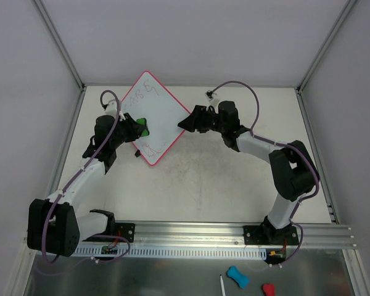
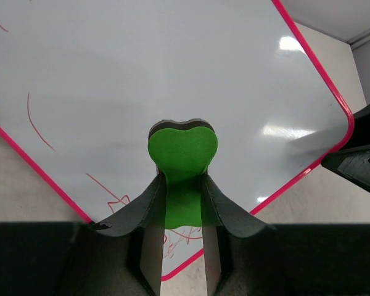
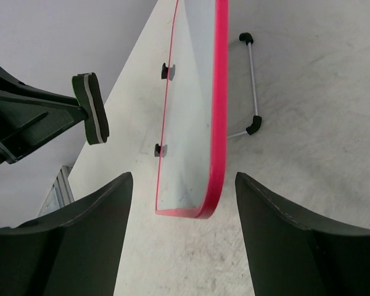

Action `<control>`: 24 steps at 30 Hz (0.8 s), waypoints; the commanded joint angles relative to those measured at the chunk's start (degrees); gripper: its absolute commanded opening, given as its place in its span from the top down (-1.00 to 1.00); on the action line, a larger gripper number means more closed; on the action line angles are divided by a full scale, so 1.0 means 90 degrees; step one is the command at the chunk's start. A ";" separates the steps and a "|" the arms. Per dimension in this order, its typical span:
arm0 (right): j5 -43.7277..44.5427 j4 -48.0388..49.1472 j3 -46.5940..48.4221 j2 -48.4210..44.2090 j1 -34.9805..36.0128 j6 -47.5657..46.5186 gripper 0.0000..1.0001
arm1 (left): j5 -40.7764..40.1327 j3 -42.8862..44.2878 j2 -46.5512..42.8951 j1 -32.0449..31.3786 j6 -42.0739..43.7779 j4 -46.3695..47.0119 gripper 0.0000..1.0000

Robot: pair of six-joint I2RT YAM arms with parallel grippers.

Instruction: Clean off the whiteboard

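The whiteboard [image 1: 157, 114] with a pink-red rim stands tilted like a diamond at the back left. Red scribbles show near its top corner [image 1: 149, 90] and its bottom corner [image 1: 150, 150]. My left gripper [image 1: 139, 128] is shut on a green eraser [image 1: 143, 127] that is held clear of the board's left-middle. In the left wrist view the eraser [image 2: 182, 151] sits between my fingers [image 2: 151, 203], with scribbles [image 2: 114, 196] beside and below it. My right gripper [image 1: 184, 121] is open at the board's right corner. In the right wrist view that corner [image 3: 203, 185] lies between the open jaws, not touching them.
The board's wire stand [image 3: 253, 86] shows behind it in the right wrist view. A blue object [image 1: 237, 276], a red object [image 1: 268, 288] and a white pen [image 1: 222, 287] lie in front of the rail [image 1: 197, 233]. Grey walls and frame posts enclose the table.
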 commanded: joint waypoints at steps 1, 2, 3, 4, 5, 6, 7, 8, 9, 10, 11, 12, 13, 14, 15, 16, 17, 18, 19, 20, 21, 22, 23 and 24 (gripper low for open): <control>-0.0191 0.0912 -0.0178 -0.0005 -0.0084 0.0478 -0.43 | -0.0180 -0.0095 -0.0148 0.0168 -0.0345 -0.0118 1.00; -0.0201 0.1049 -0.0227 0.0043 -0.0103 0.0585 -0.43 | -0.0181 -0.0114 -0.0148 0.0227 -0.0404 -0.0176 1.00; -0.0211 0.1196 -0.0324 0.0083 -0.0123 0.0693 -0.43 | -0.0171 -0.0172 -0.0128 0.0266 -0.0473 -0.0177 1.00; -0.0211 0.1429 -0.0364 0.0112 -0.0132 0.0877 -0.43 | -0.0162 -0.0202 -0.0119 0.0353 -0.0580 -0.0186 1.00; -0.0182 0.1548 -0.0393 0.0180 -0.0133 0.0957 -0.43 | -0.0200 -0.0231 -0.0128 0.0393 -0.0629 -0.0196 1.00; -0.0172 0.1646 -0.0452 0.0219 -0.0123 0.1044 -0.42 | -0.0229 -0.0299 -0.0109 0.0441 -0.0678 -0.0235 1.00; -0.0172 0.1927 -0.0481 0.0258 -0.0132 0.1219 -0.41 | -0.0239 -0.0329 -0.0109 0.0558 -0.0756 -0.0245 1.00; -0.0153 0.2084 -0.0520 0.0297 -0.0123 0.1308 -0.40 | -0.0211 -0.0358 -0.0099 0.0617 -0.0776 -0.0245 1.00; -0.0143 0.2212 -0.0550 0.0375 -0.0123 0.1396 -0.36 | -0.0181 -0.0397 -0.0070 0.0685 -0.0795 -0.0255 1.00; -0.0143 0.2358 -0.0560 0.0415 -0.0132 0.1445 -0.34 | -0.0142 -0.0417 -0.0050 0.0744 -0.0834 -0.0255 1.00; -0.0133 0.2417 -0.0569 0.0434 -0.0133 0.1523 -0.31 | -0.0074 -0.0436 -0.0031 0.0861 -0.0844 -0.0255 1.00; -0.0133 0.2457 -0.0569 0.0464 -0.0113 0.1553 -0.27 | -0.0045 -0.0446 0.0008 0.0910 -0.0864 -0.0255 1.00; -0.0123 0.2496 -0.0569 0.0483 -0.0113 0.1553 -0.26 | -0.0015 -0.0475 0.0028 0.0949 -0.0893 -0.0245 1.00; -0.0084 0.2515 -0.0569 0.0483 -0.0113 0.1563 -0.25 | 0.0014 -0.0476 0.0057 0.1008 -0.0913 -0.0245 1.00; -0.0065 0.2516 -0.0569 0.0483 -0.0094 0.1553 -0.24 | 0.0014 -0.0485 0.0086 0.1018 -0.0903 -0.0245 1.00; -0.0045 0.2516 -0.0569 0.0483 -0.0074 0.1524 -0.24 | 0.0005 -0.0495 0.0096 0.1028 -0.0913 -0.0245 1.00; 0.0003 0.2516 -0.0569 0.0493 -0.0055 0.1514 -0.23 | -0.0005 -0.0505 0.0096 0.1057 -0.0922 -0.0245 1.00; 0.0033 0.2506 -0.0569 0.0493 -0.0025 0.1504 -0.21 | 0.0014 -0.0505 0.0125 0.1096 -0.0932 -0.0245 1.00; 0.0043 0.2516 -0.0560 0.0503 -0.0015 0.1495 -0.20 | 0.0034 -0.0505 0.0135 0.1106 -0.0932 -0.0245 1.00; 0.0082 0.2516 -0.0540 0.0522 0.0004 0.1495 -0.19 | 0.0044 -0.0495 0.0155 0.1106 -0.0952 -0.0245 1.00; 0.0111 0.2506 -0.0540 0.0532 0.0033 0.1495 -0.12 | 0.0063 -0.0485 0.0203 0.1106 -0.0961 -0.0245 1.00; 0.0131 0.2506 -0.0540 0.0542 0.0043 0.1495 -0.06 | 0.0112 -0.0476 0.0233 0.1261 -0.0981 -0.0245 1.00; 0.0150 0.2506 -0.0531 0.0542 0.0053 0.1485 0.02 | 0.0160 -0.0476 0.0281 0.1282 -0.1000 -0.0245 1.00; 0.0150 0.2506 -0.0521 0.0552 0.0072 0.1485 0.16 | 0.0200 -0.0466 0.0398 0.1320 -0.1001 -0.0245 1.00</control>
